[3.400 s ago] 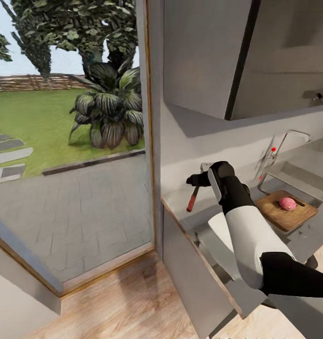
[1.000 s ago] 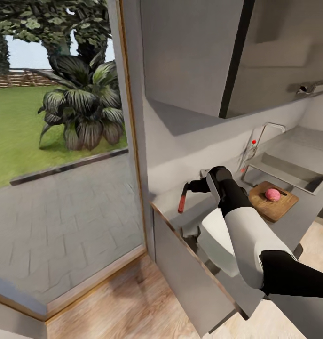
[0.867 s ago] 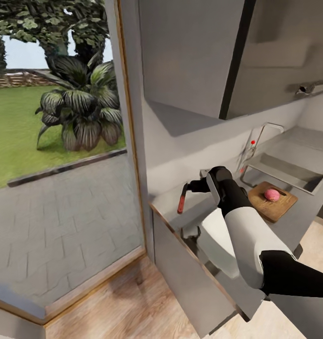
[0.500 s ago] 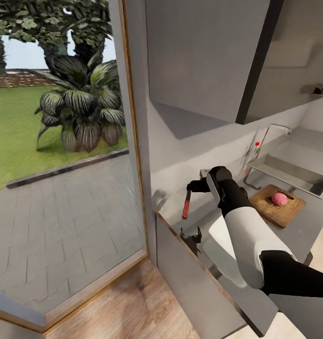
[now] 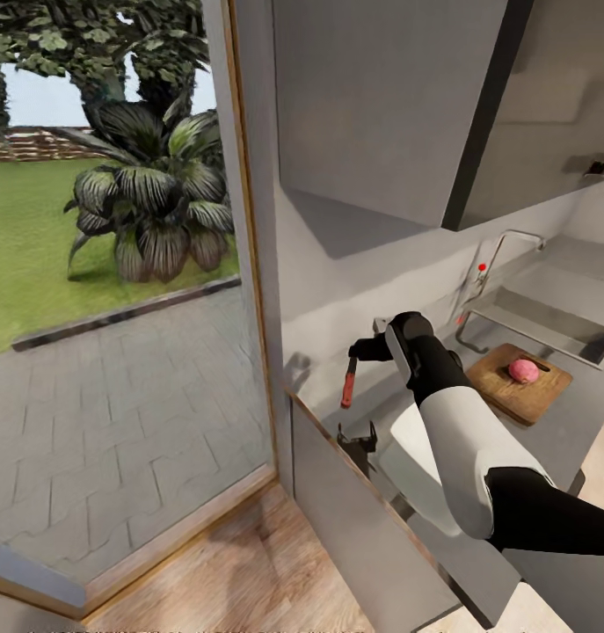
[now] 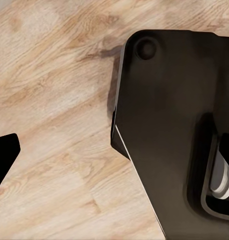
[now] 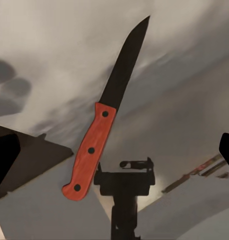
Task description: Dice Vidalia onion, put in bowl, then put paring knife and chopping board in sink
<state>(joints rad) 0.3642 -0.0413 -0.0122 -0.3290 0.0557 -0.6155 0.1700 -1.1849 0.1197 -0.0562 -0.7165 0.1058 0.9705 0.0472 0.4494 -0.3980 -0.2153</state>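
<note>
Head view: the right gripper [image 5: 359, 350] is raised over the left end of the grey countertop [image 5: 592, 422], beside the wall, with the paring knife [image 5: 347, 384] lying on the countertop below it, red handle toward the front edge. In the right wrist view the paring knife [image 7: 107, 112] shows a red riveted handle and a dark pointed blade; the fingers are wide open on either side of it, not touching it. The chopping board [image 5: 513, 385] lies on the countertop well to the right, just in front of the sink [image 5: 548, 321], with the Vidalia onion [image 5: 522, 370] resting on it, whole. The chrome tap [image 5: 504, 255] with its red knob stands at the sink's near corner. The left wrist view shows wooden floor [image 6: 54, 125] and a dark part of the robot's body [image 6: 169, 130]; whether the left gripper's fingers are wide or closed cannot be told. A garden with a large leafy plant [image 5: 152, 211] lies beyond the glass.
</note>
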